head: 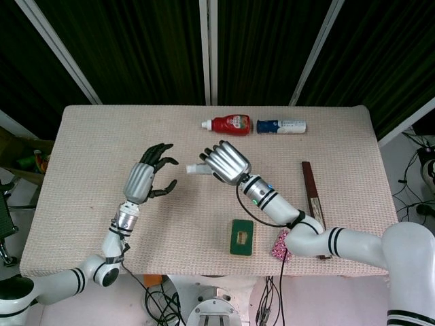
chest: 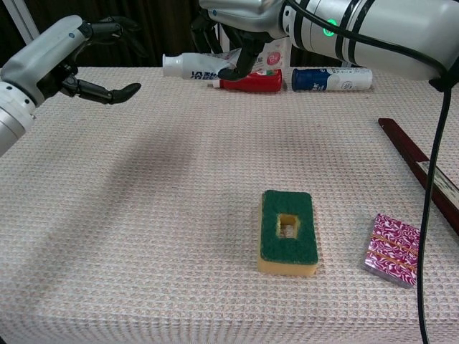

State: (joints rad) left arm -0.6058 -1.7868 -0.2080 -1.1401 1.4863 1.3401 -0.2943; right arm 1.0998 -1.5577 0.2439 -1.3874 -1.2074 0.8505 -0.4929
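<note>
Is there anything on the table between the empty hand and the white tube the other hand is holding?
No. In the head view only bare woven cloth shows between the left hand and the white tube that the right hand holds.

two bottles (head: pixel 231 124), one sponge (head: pixel 242 237)

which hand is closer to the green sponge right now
Right. The right hand, holding a white tube, hangs above the table just behind the green sponge; the left hand is farther off to its left.
</note>
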